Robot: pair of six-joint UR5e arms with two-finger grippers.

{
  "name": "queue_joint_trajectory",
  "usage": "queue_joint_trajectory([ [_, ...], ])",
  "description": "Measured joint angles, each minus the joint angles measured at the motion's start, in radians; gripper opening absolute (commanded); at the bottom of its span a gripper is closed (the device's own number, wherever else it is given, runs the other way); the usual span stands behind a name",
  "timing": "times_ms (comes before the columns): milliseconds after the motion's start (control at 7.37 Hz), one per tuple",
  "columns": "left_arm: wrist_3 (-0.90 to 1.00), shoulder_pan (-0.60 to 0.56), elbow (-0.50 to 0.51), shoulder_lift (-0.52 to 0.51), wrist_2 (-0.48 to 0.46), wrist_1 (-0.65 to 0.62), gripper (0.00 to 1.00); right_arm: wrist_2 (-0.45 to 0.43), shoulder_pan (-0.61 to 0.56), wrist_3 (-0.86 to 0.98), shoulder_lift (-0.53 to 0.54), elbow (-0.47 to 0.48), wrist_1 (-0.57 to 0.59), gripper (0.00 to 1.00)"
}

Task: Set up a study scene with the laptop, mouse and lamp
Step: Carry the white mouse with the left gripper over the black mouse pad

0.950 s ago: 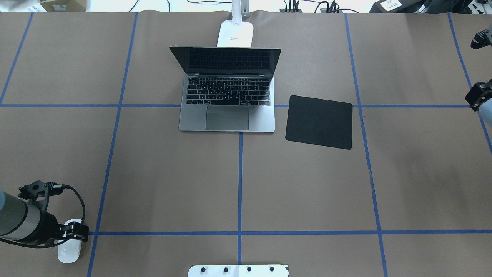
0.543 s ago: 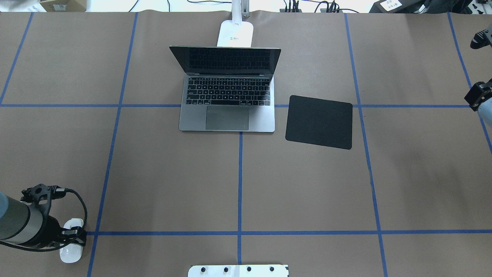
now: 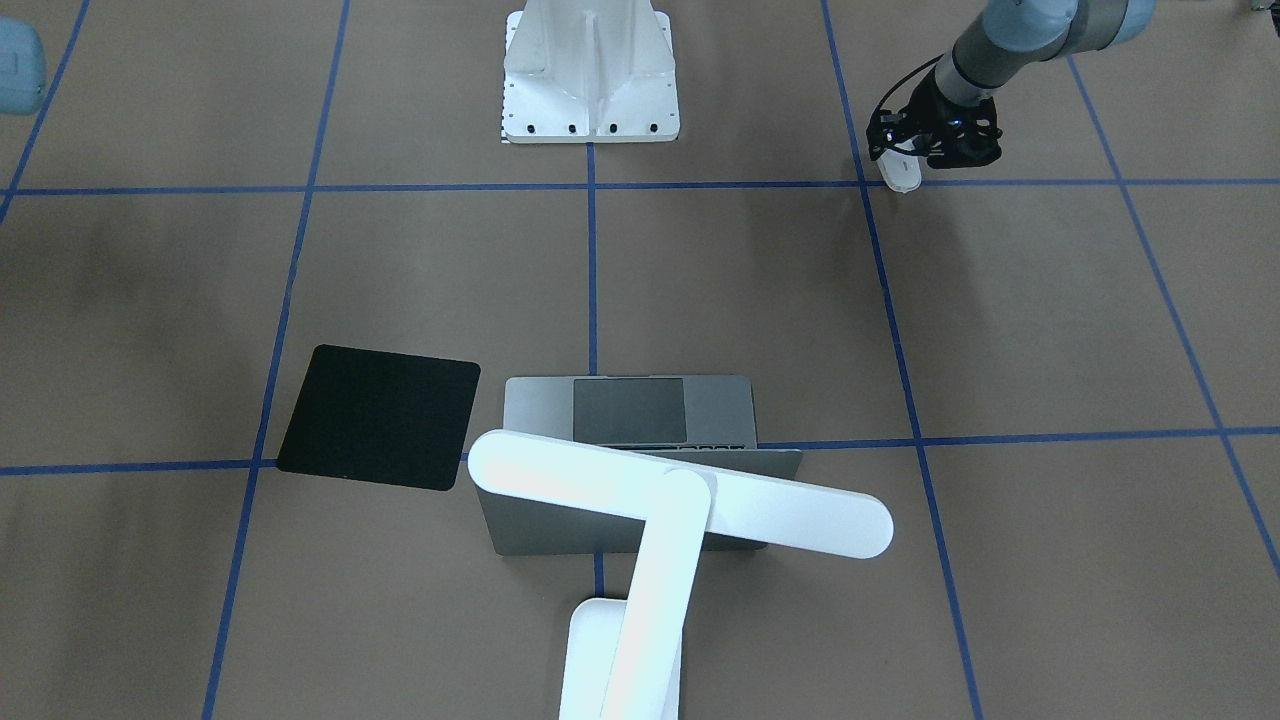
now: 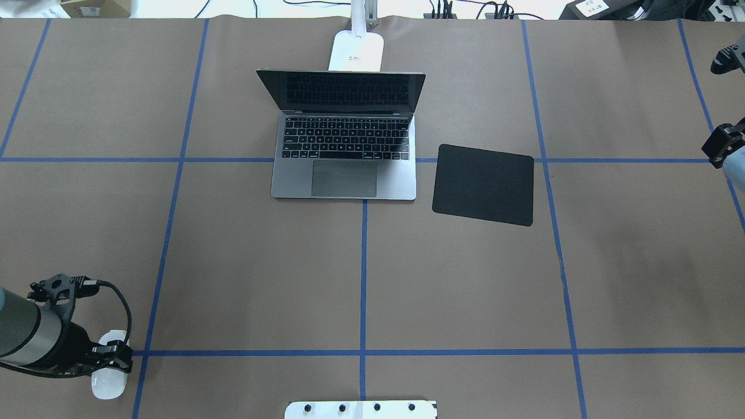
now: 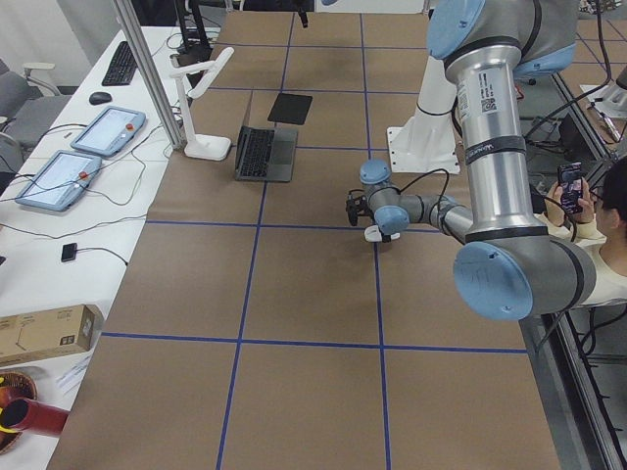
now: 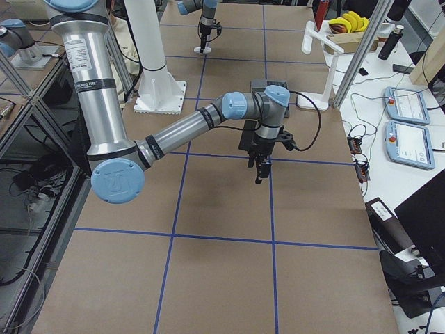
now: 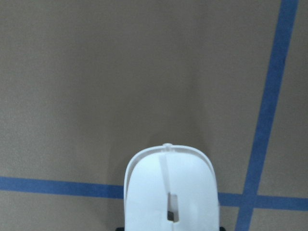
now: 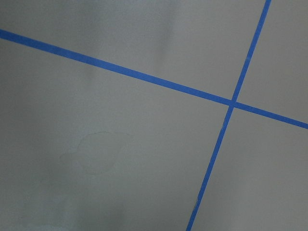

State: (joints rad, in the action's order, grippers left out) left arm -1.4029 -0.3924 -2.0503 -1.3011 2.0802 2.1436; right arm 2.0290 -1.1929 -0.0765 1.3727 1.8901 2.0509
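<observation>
The white mouse [image 4: 109, 387] is in my left gripper [image 4: 107, 355] at the table's near left corner, held just above the brown surface. It fills the bottom of the left wrist view [image 7: 168, 187] and also shows in the front view [image 3: 900, 175]. The grey laptop [image 4: 343, 174] stands open at the far middle of the table. The white lamp [image 3: 680, 495] stands behind it, its bar head over the lid and its base [image 4: 356, 52] at the far edge. My right gripper [image 6: 261, 170] hangs over bare table at the right end. It is open.
A thin black square mat [image 4: 483, 185] lies just right of the laptop. The white bolted pedestal [image 3: 590, 70] stands at the near middle edge. Blue tape lines [image 4: 363, 273] grid the brown table. Tablets and cables lie beyond the far edge.
My left gripper has shifted slightly to the right with the mouse in it. The laptop, lamp and mat have not moved.
</observation>
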Motion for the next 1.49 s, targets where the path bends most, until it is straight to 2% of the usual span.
queue_joint_trajectory([
  [271, 0.001, -0.059, -0.011, -0.133, -0.002, -0.083, 0.0, 0.022, 0.001, -0.008, -0.003, -0.005, 0.0, 1.0],
  [543, 0.001, -0.111, 0.019, -0.419, -0.057, -0.248, 0.0, 0.047, -0.001, -0.011, 0.005, -0.005, 0.0, 1.0],
  [814, 0.008, -0.12, 0.123, -0.718, -0.131, -0.389, 0.0, 0.092, -0.001, -0.016, 0.008, -0.01, 0.001, 1.0],
  [950, 0.019, -0.122, 0.182, -0.813, -0.159, -0.411, 0.0, 0.128, -0.004, -0.02, 0.009, -0.009, 0.005, 1.0],
  [1492, 0.028, -0.114, 0.404, -1.073, -0.279, -0.406, 0.0, 0.223, -0.011, -0.031, 0.012, 0.013, 0.02, 1.0],
])
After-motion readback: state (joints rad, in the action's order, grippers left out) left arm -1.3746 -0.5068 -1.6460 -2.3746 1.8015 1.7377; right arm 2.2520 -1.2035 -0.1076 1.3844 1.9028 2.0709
